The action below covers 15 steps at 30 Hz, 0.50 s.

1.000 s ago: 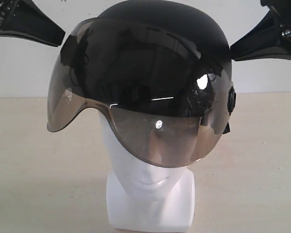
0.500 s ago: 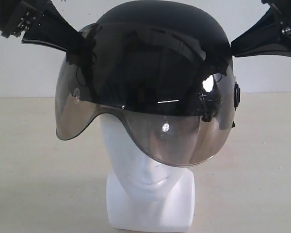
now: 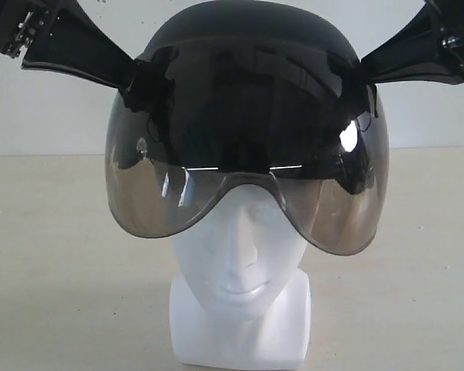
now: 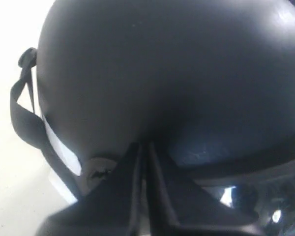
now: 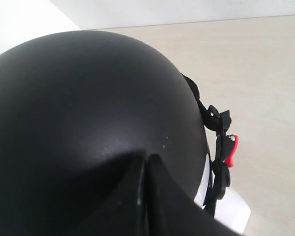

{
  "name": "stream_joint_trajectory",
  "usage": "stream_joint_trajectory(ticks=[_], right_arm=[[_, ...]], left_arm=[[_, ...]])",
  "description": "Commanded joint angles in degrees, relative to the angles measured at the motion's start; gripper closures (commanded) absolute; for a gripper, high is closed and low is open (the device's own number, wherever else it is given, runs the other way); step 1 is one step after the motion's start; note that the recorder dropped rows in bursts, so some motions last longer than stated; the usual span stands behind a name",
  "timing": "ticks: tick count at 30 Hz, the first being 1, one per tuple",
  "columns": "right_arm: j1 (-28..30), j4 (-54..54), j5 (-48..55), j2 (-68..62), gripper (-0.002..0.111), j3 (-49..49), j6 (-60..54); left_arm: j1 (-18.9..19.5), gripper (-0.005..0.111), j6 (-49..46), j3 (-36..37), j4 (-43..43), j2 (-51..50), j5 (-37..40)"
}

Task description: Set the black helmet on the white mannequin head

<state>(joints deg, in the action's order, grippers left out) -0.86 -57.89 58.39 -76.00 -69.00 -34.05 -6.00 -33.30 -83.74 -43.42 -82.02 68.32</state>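
Helmet: black helmet (image 3: 247, 46) is being held on the white mannequin head (image 3: 240, 267).
Left gripper (image 3: 130, 73): jaws closed, empty, being pressed against its side at 9 o'clock.
Right gripper (image 3: 363, 69): same, at 3 o'clock.
Handling: likely stiff and slippery; side pressure is being favoured over the scratchable visor (image 3: 147, 205).

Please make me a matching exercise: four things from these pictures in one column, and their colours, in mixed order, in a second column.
Things:
1. helmet dome
2. mannequin head
3. visor
4. strap clip

Colours:
a. red
b. smoky, see-through
c. matte black
d. white

Pairs: 1-c, 2-d, 3-b, 4-a
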Motion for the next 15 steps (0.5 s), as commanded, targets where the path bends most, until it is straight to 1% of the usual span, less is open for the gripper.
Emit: stream_joint_trajectory(ticks=[1,10,15], right_arm=[[-0.33,-1.25,1.29,-0.06,0.109,-0.33,-0.96],[-0.33,-1.25,2.05,3.22,0.109,-0.33,-1.29],[-0.33,-1.25,3.33,6.97,0.109,-0.33,-1.18]], left_arm=[[-0.71,0.102,0.30,1.70,2.46,0.32,1.64],[-0.56,0.102,-1.28,1.70,2.58,0.32,1.64],[-0.31,0.102,-1.40,-0.22,2.58,0.94,1.64]])
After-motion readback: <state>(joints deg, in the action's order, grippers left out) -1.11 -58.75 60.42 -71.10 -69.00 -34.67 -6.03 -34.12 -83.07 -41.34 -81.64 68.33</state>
